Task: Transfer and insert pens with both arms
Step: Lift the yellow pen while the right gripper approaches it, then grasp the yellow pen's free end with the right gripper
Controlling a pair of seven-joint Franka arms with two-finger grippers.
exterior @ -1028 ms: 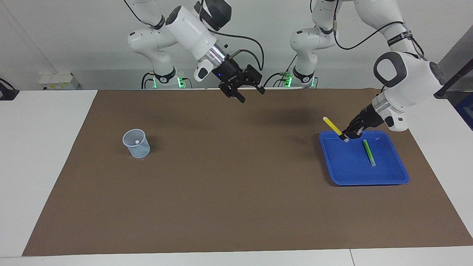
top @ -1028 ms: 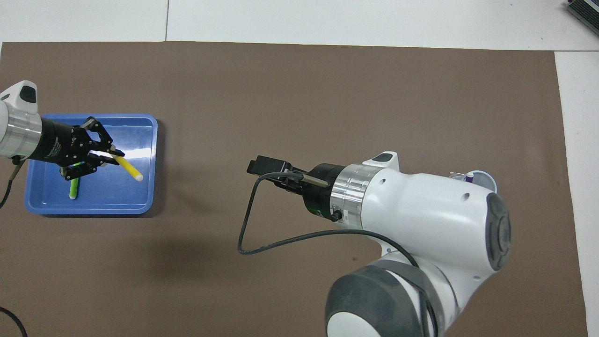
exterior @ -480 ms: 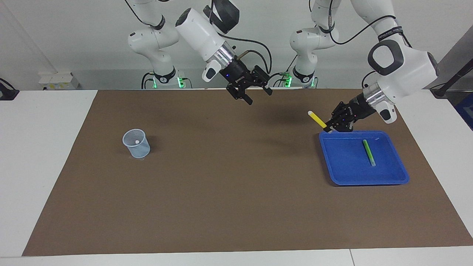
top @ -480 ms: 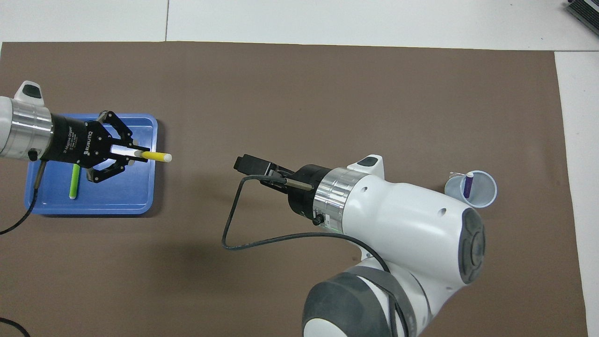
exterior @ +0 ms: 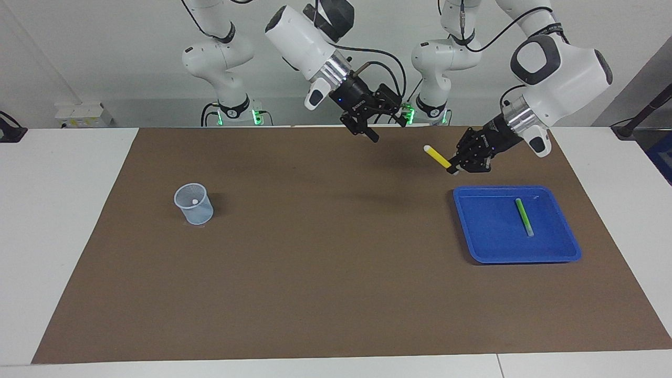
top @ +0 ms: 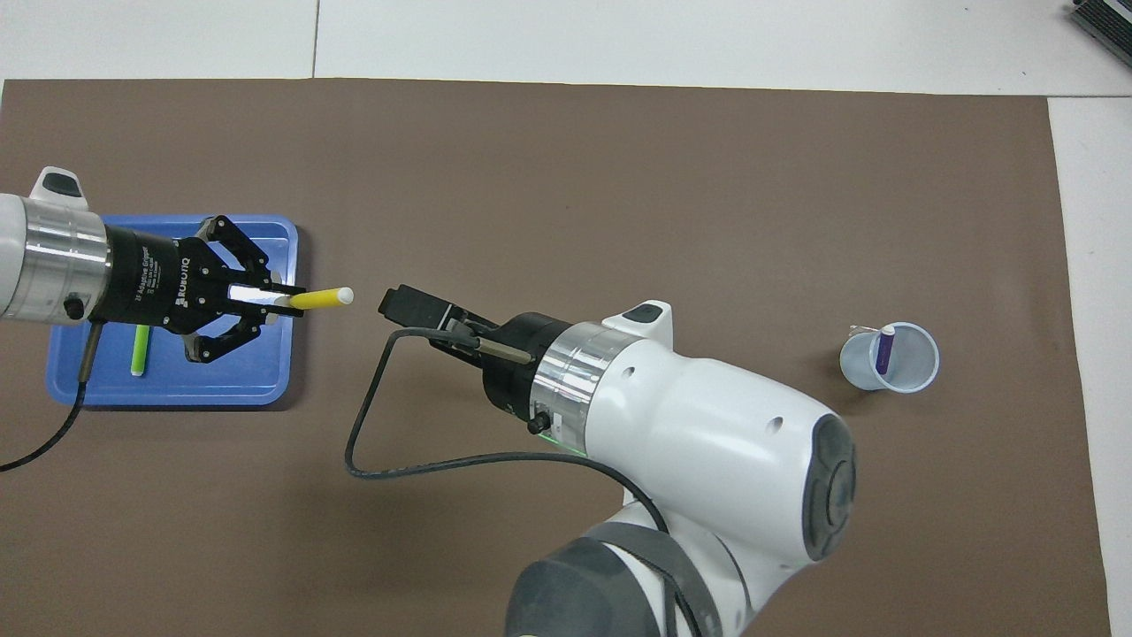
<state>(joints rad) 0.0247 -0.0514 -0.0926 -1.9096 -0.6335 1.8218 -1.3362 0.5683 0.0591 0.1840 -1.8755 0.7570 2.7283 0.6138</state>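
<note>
My left gripper [exterior: 454, 166] [top: 285, 299] is shut on the yellow pen [exterior: 437, 156] [top: 320, 298], held in the air just off the blue tray [exterior: 569, 252] [top: 177, 391], its pale tip pointing at my right gripper. My right gripper [exterior: 389, 132] hangs open above the mat's middle, a short gap from that tip; in the overhead view its fingers reach out from its wrist. The green pen [exterior: 523, 217] [top: 140, 349] lies in the tray. The purple pen [top: 883, 349] stands in the clear cup [exterior: 193, 203] [top: 911, 379].
A brown mat [exterior: 325, 273] covers the table, with white table top around it. The cup stands at the right arm's end, the tray at the left arm's end. A black cable [top: 398, 460] loops from the right wrist.
My left gripper has lifted the yellow pen out of the tray and carried it toward the table's middle. My right gripper has swung toward it, still open.
</note>
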